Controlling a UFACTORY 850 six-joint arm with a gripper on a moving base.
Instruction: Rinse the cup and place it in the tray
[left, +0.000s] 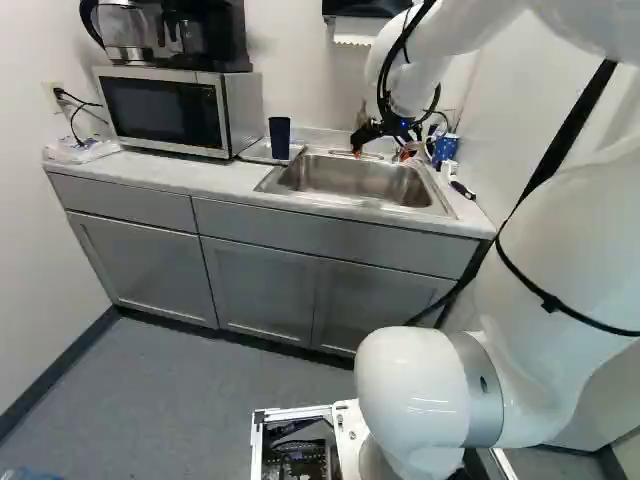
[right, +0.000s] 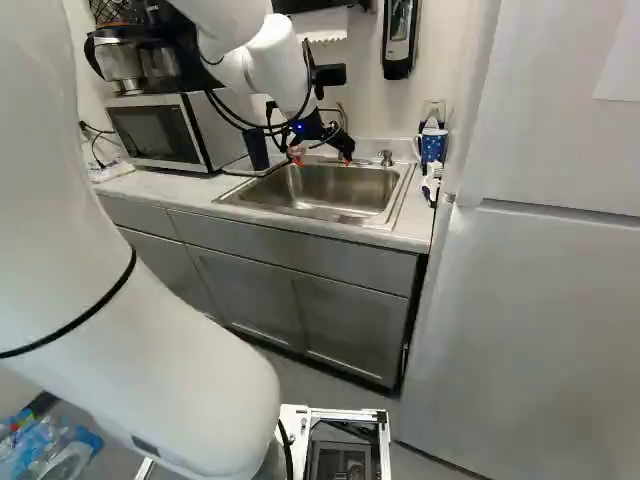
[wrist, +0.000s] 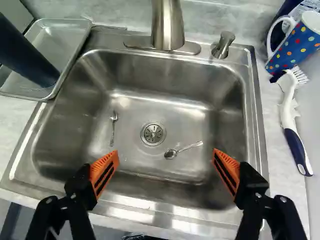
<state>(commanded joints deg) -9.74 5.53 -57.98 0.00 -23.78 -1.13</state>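
My gripper (right: 322, 158) is over the sink in the right base view. In the wrist view the gripper (wrist: 165, 169) is open, its orange pads wide apart with nothing between them and the steel sink (wrist: 135, 100) below. A tall dark blue cup (wrist: 25, 52) stands in the metal tray (wrist: 61, 42) beside the sink, on the microwave's side; this cup (left: 280, 138) also shows in the left base view. Across the sink, a dotted blue mug (wrist: 296, 44) sits on the counter.
A faucet (wrist: 167, 25) and a small dispenser (wrist: 223, 45) rise behind the basin, which holds a spoon (wrist: 171, 153) and another small utensil (wrist: 113, 125). A brush (wrist: 290, 115) lies near the mug. The microwave (left: 175, 110) and refrigerator (right: 540, 300) flank the counter.
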